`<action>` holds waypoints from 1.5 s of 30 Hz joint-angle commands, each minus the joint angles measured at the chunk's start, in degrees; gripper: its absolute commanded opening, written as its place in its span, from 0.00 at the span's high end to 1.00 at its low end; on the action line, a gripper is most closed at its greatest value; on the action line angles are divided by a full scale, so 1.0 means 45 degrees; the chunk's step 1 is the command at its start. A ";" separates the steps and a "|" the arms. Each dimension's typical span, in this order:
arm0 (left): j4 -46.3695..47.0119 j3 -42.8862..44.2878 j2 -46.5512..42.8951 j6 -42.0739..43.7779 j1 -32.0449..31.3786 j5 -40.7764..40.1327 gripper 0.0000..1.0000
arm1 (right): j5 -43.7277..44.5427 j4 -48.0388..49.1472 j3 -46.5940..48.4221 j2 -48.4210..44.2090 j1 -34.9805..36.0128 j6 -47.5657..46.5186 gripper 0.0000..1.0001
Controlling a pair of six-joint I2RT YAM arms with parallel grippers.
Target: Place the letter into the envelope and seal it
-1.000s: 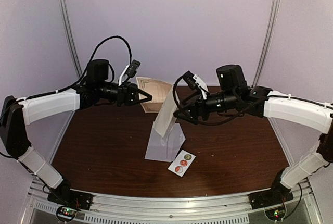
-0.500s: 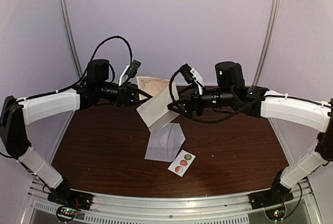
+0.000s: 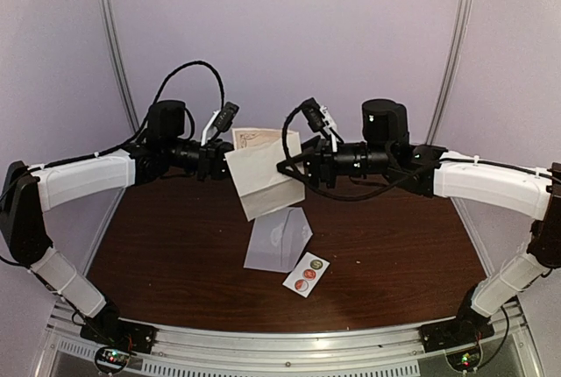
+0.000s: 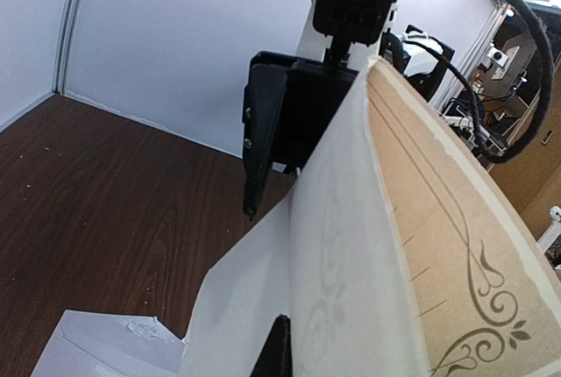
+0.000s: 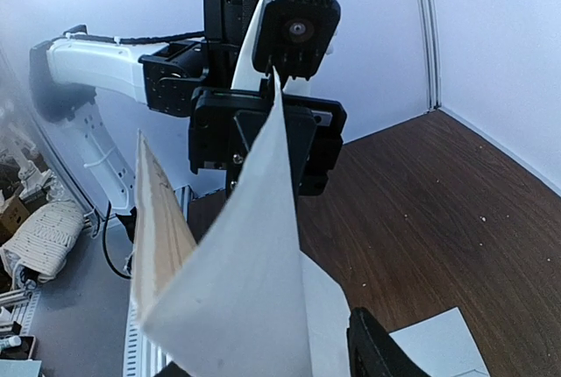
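The folded letter, its pale blank back showing, hangs in the air above the table, tilted. My right gripper (image 3: 285,167) is closing on its right edge. The letter's beige side (image 3: 261,138) with a printed ornament sits right behind the blank back, its top sticking out above it. My left gripper (image 3: 233,161) is shut on the letter's left edge. In the left wrist view the letter's blank back shows beside its printed side, and one fingertip (image 4: 279,351) shows in front of the blank back. In the right wrist view the letter's blank back covers most of its printed side. The letter is not inside the envelope.
The flat pale envelope (image 3: 279,240) lies on the brown table (image 3: 175,254) below the grippers. A small white strip of round stickers (image 3: 307,274) lies just in front of it. Pale walls close in the back and sides.
My right gripper has moved left and up at the loose part of the letter. The left gripper has stayed almost still with the letter.
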 commanded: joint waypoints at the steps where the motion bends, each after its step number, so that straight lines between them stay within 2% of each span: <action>1: 0.0647 -0.0073 -0.0053 -0.0073 -0.0083 0.0193 1.00 | -0.0425 0.1209 -0.0095 -0.0128 0.0077 0.0737 0.58; 20: 0.0432 -0.0034 0.0006 0.0114 -0.0201 0.0021 1.00 | -0.0354 0.2608 -0.0390 -0.0112 0.0077 0.2012 0.91; 23: 0.0387 -0.0019 0.0003 0.0130 -0.0219 0.0024 1.00 | -0.0243 0.2622 -0.0390 -0.0106 0.0077 0.2077 1.00; 28: -0.0057 0.0145 -0.0180 0.0433 -0.0220 -0.0465 1.00 | 0.0406 0.2523 -0.0428 -0.0276 0.0048 0.2208 1.00; 29: -0.0377 0.0245 -0.0296 0.0724 -0.0220 -0.0802 0.94 | 0.0785 0.2392 -0.0456 -0.0338 0.0024 0.2226 1.00; 33: -0.0714 0.0097 -0.1147 0.1277 -0.0093 -0.2348 0.60 | 0.1985 0.2031 -0.0724 -0.0720 -0.0304 0.2364 1.00; 35: -0.0395 -0.0168 -0.1708 0.1226 0.0105 -0.2861 0.50 | 0.2271 0.1991 -0.0955 -0.0952 -0.0600 0.2546 1.00; 41: 0.0573 -0.0860 -0.2744 0.0858 0.0798 -0.3936 0.32 | 0.2994 0.2000 -0.1690 -0.1888 -0.1386 0.3165 1.00; 45: 0.0992 -0.1097 -0.2774 0.0701 0.0834 -0.3626 0.23 | 0.2417 0.2018 -0.1743 -0.2084 -0.1561 0.3281 1.00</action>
